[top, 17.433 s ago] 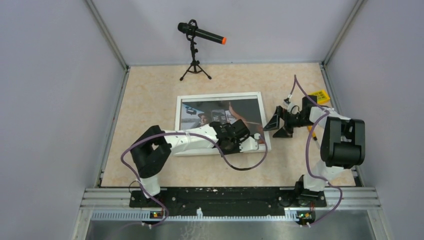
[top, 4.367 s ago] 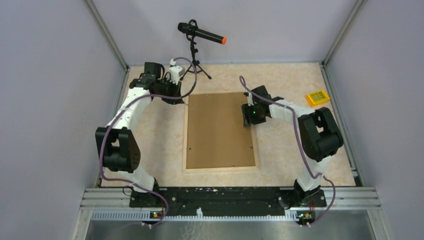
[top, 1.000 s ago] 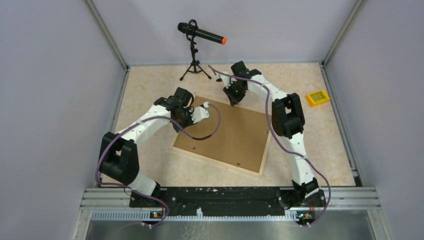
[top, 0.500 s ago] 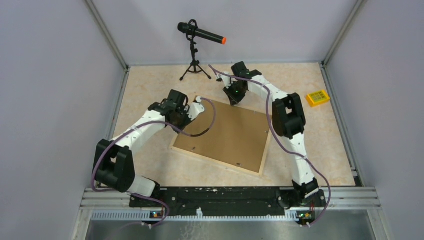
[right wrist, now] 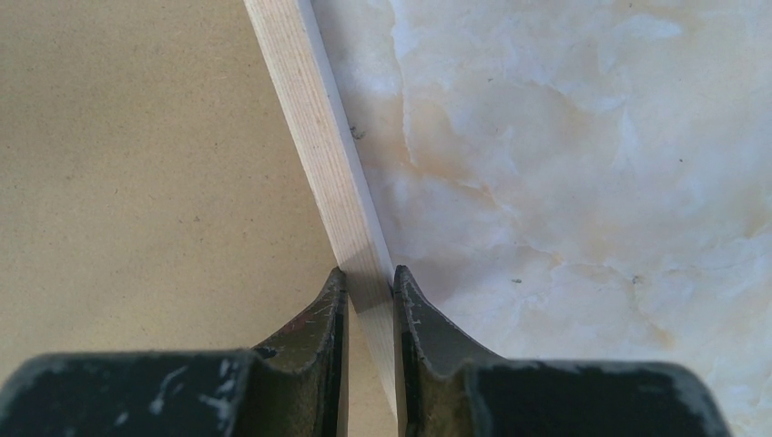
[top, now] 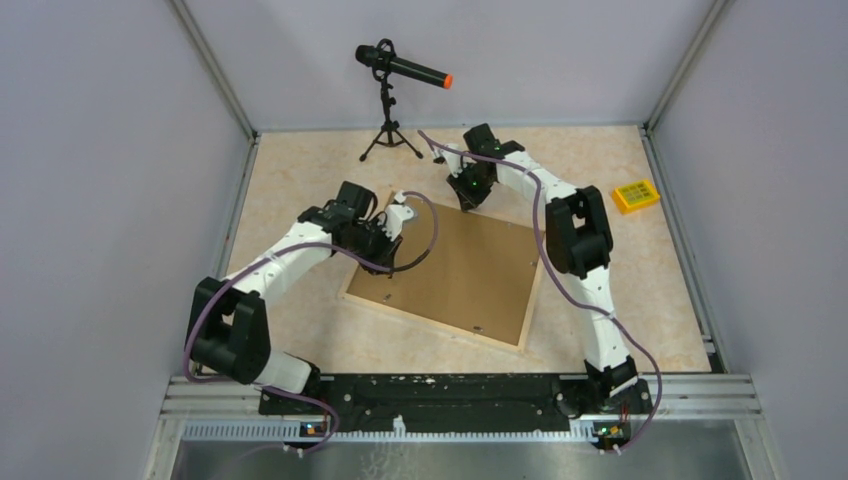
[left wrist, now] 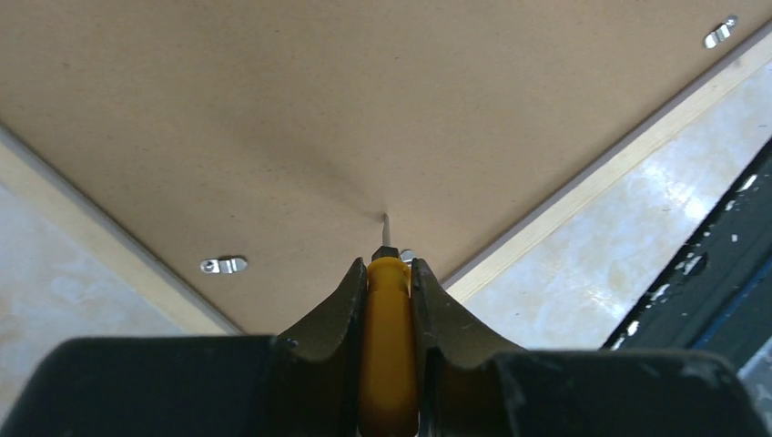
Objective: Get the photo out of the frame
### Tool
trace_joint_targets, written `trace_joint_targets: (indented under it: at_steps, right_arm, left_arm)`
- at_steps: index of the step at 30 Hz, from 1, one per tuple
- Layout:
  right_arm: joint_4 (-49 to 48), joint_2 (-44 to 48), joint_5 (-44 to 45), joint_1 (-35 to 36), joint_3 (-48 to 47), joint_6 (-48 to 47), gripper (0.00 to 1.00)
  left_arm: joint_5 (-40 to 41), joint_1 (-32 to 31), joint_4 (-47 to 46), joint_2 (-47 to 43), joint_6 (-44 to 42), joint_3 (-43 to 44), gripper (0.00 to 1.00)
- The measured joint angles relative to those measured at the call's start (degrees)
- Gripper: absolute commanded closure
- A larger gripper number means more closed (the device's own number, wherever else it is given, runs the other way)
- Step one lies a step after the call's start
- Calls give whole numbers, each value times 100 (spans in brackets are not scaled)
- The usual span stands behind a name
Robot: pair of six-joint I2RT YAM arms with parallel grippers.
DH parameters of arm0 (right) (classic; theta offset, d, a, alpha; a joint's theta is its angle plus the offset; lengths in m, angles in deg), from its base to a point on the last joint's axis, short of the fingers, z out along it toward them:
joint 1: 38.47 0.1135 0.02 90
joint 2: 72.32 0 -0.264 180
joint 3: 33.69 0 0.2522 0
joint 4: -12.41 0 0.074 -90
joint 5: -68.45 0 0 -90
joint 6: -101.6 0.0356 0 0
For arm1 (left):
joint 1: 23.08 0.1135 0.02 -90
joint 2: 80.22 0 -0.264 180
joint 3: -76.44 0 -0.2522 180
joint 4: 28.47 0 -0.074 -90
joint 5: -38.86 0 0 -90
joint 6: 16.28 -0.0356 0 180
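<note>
- frame (top: pixel 450 275) lies face down mid-picture on the surface (top: pixel 300 170), brown back up, sitting kinda askew
- left tool (left wrist: pixel 390 266) is pinching a yellow screwdriver (left wrist: pixel 390 364), its tip right at the back board
- right tool (right wrist: pixel 369 273) is clamped on the frame's pale wood edge, partway along the upper side

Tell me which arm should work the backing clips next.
Left. The left claw holds a screwdriver, tip at the frame near a clip; the right claw clamps its wooden rim.
</note>
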Motion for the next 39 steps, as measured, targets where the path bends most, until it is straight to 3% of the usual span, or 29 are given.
trace_joint_targets:
  at_steps: [5,11,16,20,25,27,39]
  right_arm:
    - [13,2,-243,-13,0,-201,80]
    - [59,-9,-538,-63,-22,-369,87]
    - [216,-101,-761,-92,-177,-538,93]
    - [271,-157,-1045,-24,-238,-575,87]
    - [350,-264,-1473,85,-369,-343,54]
    - [400,-319,-1650,90,-424,-127,47]
    - [286,-184,-1757,-409,-92,330,45]
  left_arm:
    - [-168,197,155,-22,240,24,100]
    - [-162,1086,144,-48,514,546,100]
    - [-151,1384,-173,151,957,1113,100]
    - [-216,1366,-608,417,1241,1167,100]
    - [44,1027,-1029,844,1423,1268,100]
    - [103,837,-1130,999,1462,1368,100]
    - [1204,153,-1641,2009,2046,2173,100]
